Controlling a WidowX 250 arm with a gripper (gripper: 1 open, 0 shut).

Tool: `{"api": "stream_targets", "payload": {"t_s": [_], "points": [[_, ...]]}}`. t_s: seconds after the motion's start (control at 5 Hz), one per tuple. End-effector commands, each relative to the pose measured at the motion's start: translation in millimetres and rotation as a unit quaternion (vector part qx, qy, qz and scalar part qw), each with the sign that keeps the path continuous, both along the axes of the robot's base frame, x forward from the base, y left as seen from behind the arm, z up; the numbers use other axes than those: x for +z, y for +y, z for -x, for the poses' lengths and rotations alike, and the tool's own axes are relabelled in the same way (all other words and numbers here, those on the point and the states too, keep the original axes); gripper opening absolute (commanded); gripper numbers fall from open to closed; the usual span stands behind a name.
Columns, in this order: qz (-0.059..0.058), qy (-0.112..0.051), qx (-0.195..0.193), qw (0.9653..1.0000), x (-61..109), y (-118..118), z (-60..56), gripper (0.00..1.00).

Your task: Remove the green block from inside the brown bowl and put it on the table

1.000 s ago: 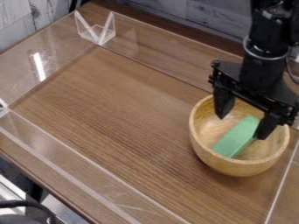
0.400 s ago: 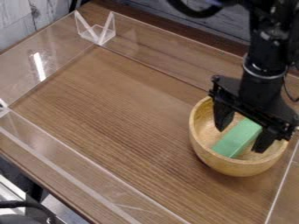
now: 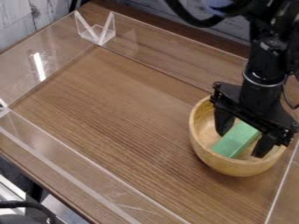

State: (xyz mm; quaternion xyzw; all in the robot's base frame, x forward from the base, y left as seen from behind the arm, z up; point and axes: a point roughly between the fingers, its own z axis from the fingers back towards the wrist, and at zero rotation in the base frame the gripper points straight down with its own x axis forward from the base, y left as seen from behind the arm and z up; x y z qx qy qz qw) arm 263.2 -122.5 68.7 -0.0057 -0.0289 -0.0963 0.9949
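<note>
Gripper (image 3: 249, 125) is sinking lower than a moment ago, fingers spread wide either side of the green block (image 3: 239, 139) lying in the brown bowl (image 3: 215, 154) on the worktop (image 3: 117, 114), so I'm judging the grab is imminent.

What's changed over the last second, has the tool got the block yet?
The tool has come down into the brown bowl, its open fingers now either side of the green block. Nothing has been gripped or let go. The block lies in the bowl as before, and the bowl has not shifted on the table.
</note>
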Motion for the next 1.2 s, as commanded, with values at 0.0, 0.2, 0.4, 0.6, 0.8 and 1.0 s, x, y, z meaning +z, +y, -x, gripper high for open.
{"api": "stream_targets", "payload": {"t_s": [0.0,0.2,0.4,0.6,0.8,1.0], "points": [[0.008,-0.018,-0.011,0.9998,6.8,-6.0,-2.9,1.0],[0.008,-0.018,-0.014,0.9997,3.8,-7.0,-3.1,1.0],[0.008,-0.018,-0.017,0.9997,0.0,-8.6,-3.5,1.0],[0.006,-0.019,-0.021,0.9996,-4.4,-9.5,-5.1,1.0],[0.004,-0.019,-0.021,0.9996,-7.9,-8.9,-7.0,1.0],[0.001,-0.02,-0.02,0.9996,-10.7,-7.2,-9.2,1.0]]}}
